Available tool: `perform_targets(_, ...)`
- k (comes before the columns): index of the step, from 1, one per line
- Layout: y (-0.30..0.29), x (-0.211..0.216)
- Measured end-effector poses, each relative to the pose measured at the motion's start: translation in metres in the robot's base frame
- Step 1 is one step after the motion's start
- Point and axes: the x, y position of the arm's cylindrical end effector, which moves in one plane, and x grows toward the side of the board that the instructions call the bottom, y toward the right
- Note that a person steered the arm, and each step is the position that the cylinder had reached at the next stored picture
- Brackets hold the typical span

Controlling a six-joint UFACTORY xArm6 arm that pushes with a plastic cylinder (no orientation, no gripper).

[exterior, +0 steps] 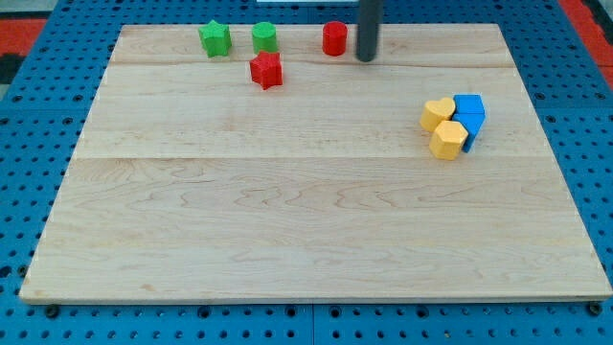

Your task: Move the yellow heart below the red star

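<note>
- The wooden board (306, 240) fills most of the view; its near part, toward the view's bottom, is bare pale planks, and it lies on a blue pegboard surface (29, 326) that shows around its edges.
- Going farther, the first blocks met are a tight cluster at about three o'clock from the board's middle, near the view's right edge.
- Nearest in that cluster is a yellow hexagonal block (447, 140); the yellow heart (438, 113) sits just behind it at its eleven o'clock, the two touching.
- Two blue blocks press against the yellow pair from the right — a blue cube-like block (468, 104) at the heart's three o'clock, and a second blue block (472, 127) just nearer, its shape hard to make out.
- Well apart from them, at about ten o'clock from the heart, the red star (266, 70) stands alone in the upper left part of the board, with open wood at its six o'clock.
- Farther still, a row runs along the far edge: a green star (215, 38) at the red star's eleven o'clock, a green round block (264, 37) at its twelve, and a red cylinder (333, 38) at its two o'clock.
- My tip (366, 58) rests just beside the red cylinder, at its four o'clock, seemingly not touching it — the rod rises out of the view's top.
- There is no claw here to be spread or pressed together; the arm ends in the plain rod, which touches no block.
- From my tip the yellow heart lies at about four o'clock, well apart.
</note>
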Motion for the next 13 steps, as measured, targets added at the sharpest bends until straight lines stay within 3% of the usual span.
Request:
perform_targets(1,0.111,0.039)
perform_targets(2,0.137,0.107)
perform_targets(3,0.112,0.143)
perform_targets(4,0.067,0.122)
perform_targets(5,0.059,0.110)
perform_targets(7,-0.071,0.110)
perform_targets(9,-0.021,0.085)
perform_targets(13,-0.064,0.062)
